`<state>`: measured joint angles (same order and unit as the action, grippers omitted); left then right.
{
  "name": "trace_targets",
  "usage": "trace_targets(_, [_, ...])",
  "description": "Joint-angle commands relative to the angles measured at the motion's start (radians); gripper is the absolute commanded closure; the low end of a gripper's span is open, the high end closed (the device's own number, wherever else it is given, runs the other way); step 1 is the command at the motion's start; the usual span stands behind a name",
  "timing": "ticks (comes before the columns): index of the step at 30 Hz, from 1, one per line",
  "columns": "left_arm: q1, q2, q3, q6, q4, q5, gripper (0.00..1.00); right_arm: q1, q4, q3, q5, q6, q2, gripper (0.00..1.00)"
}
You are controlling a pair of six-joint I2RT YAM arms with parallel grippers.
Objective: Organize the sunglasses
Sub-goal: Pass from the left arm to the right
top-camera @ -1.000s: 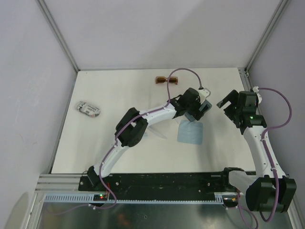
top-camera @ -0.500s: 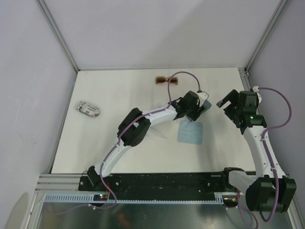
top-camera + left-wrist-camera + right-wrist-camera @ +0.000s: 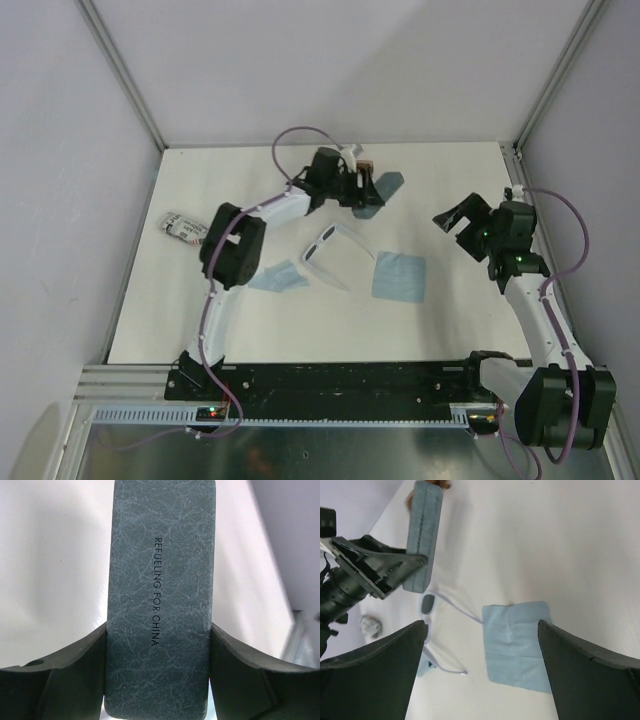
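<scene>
Neither pair was cased yet: white sunglasses (image 3: 325, 245) lay loose just left of the blue cloth (image 3: 400, 275), brown sunglasses (image 3: 366, 164) beyond it; left claw (image 3: 157, 635) gripped a grey-blue case (image 3: 160, 555), right claw (image 3: 481, 630) gaped empty.

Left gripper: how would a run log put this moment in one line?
left gripper: shut on case, far side of table | right gripper: open, empty | white sunglasses: on table, uncased
</scene>
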<state>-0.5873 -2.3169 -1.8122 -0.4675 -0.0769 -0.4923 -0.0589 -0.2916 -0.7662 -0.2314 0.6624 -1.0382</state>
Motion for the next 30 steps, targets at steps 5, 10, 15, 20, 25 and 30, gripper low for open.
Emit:
trace_targets(5, [0.054,0.293,0.324,-0.501,0.581,-0.319,0.80,0.027,0.426,0.054,-0.312,0.038,0.025,0.01])
trace_targets(10, [0.045,0.367,0.466,-0.688,0.833,-0.359,0.80,0.044,0.677,0.086,-0.434,0.126,0.003,0.01])
trace_targets(15, [0.036,0.421,0.596,-0.932,1.123,-0.356,0.80,0.075,0.884,0.112,-0.477,0.232,-0.006,0.01])
trace_targets(20, [0.006,0.428,0.641,-1.074,1.319,-0.343,0.80,0.121,0.943,0.114,-0.464,0.288,-0.031,0.01])
trace_targets(25, [-0.026,0.417,0.649,-1.122,1.399,-0.332,0.80,0.168,0.930,0.113,-0.409,0.294,-0.030,0.01])
trace_targets(30, [-0.046,0.415,0.660,-1.139,1.445,-0.325,0.80,0.183,0.846,0.114,-0.344,0.277,-0.016,0.01])
